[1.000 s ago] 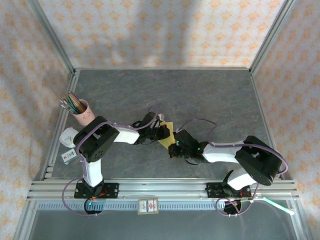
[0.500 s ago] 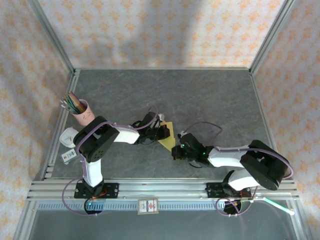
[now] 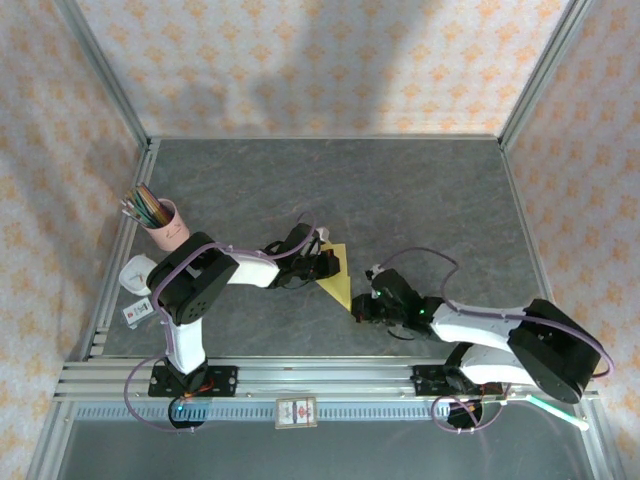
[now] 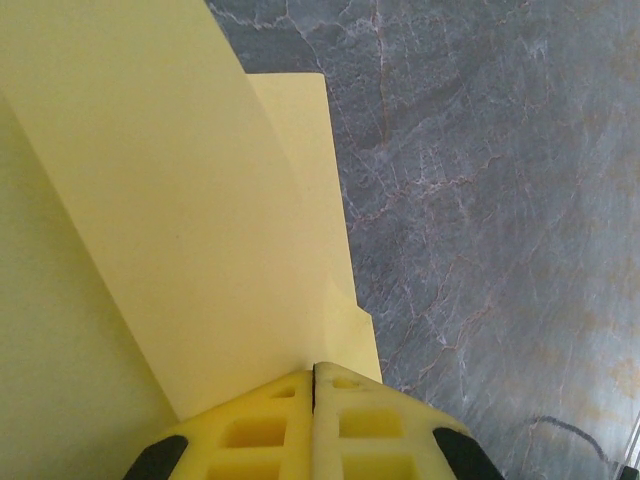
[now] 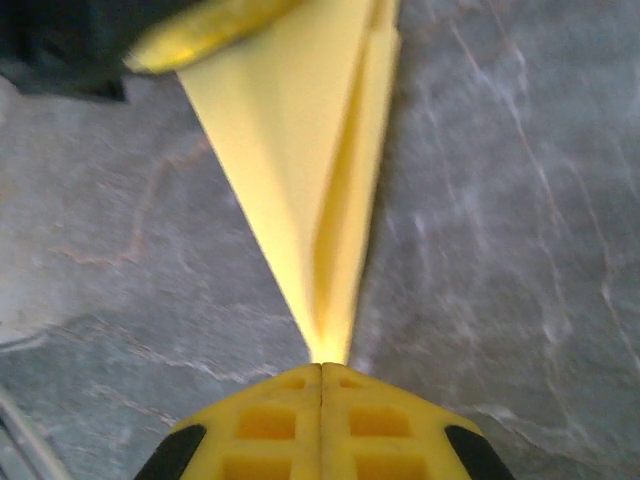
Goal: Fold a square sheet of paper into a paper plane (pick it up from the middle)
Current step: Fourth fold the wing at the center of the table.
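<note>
The square sheet of paper (image 3: 337,278) is yellow and folded into a narrow pointed shape, lying flat on the grey table, point toward the near right. My left gripper (image 3: 322,262) is shut, its tips (image 4: 315,368) down on the paper's wide end (image 4: 200,200); I cannot tell whether any layer is pinched. My right gripper (image 3: 363,308) is shut with nothing held, its tips (image 5: 322,365) right at the pointed end of the paper (image 5: 300,150). A raised centre crease runs up the paper from that point. A left fingertip (image 5: 200,35) shows at the top of the right wrist view.
A pink cup of coloured pencils (image 3: 165,222) stands at the left side of the table. A small white object (image 3: 135,290) lies by the left rail. Metal frame rails (image 3: 330,375) line the near edge, and patterned walls close in the back and sides.
My right gripper has slid right and toward the near edge, along the paper to its point, uncovering more yellow. The left arm and paper stayed put.
</note>
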{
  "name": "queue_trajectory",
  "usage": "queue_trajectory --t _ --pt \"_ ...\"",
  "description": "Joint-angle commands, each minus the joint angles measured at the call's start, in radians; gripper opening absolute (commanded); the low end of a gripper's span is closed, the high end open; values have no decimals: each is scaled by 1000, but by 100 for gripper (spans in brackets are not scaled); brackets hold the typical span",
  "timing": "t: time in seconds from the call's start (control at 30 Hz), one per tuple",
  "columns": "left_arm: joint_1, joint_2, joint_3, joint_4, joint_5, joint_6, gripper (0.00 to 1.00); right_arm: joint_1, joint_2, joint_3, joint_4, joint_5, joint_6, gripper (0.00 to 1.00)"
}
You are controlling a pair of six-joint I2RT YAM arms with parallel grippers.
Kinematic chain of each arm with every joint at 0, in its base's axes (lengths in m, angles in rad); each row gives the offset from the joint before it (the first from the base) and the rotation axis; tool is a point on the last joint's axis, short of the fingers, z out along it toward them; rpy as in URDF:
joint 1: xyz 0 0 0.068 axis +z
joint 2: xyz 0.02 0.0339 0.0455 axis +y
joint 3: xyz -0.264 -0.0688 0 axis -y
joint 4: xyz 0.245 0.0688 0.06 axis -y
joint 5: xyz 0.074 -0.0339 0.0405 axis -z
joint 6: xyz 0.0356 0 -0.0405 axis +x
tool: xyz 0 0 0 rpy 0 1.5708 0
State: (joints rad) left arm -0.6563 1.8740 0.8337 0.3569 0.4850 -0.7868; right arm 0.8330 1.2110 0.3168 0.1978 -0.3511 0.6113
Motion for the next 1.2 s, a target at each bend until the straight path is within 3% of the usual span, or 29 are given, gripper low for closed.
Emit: queue_trajectory --t 0.0,0.4,0.67,0.97,1.17 --pt "18 56 -19 -110 -95 14 0 -19 22 76 22 -32 -27 0" --pt "15 47 -1 -122 -94 15 0 -69 272 191 132 -45 -94 0" --pt "15 40 38 -143 -78 24 0 -105 315 132 166 -32 -92 0" --pt "16 -50 82 -156 -27 22 10 -106 319 72 138 0 -61 0" --pt "17 -42 96 -174 -18 38 9 -106 319 64 132 1 -60 0"
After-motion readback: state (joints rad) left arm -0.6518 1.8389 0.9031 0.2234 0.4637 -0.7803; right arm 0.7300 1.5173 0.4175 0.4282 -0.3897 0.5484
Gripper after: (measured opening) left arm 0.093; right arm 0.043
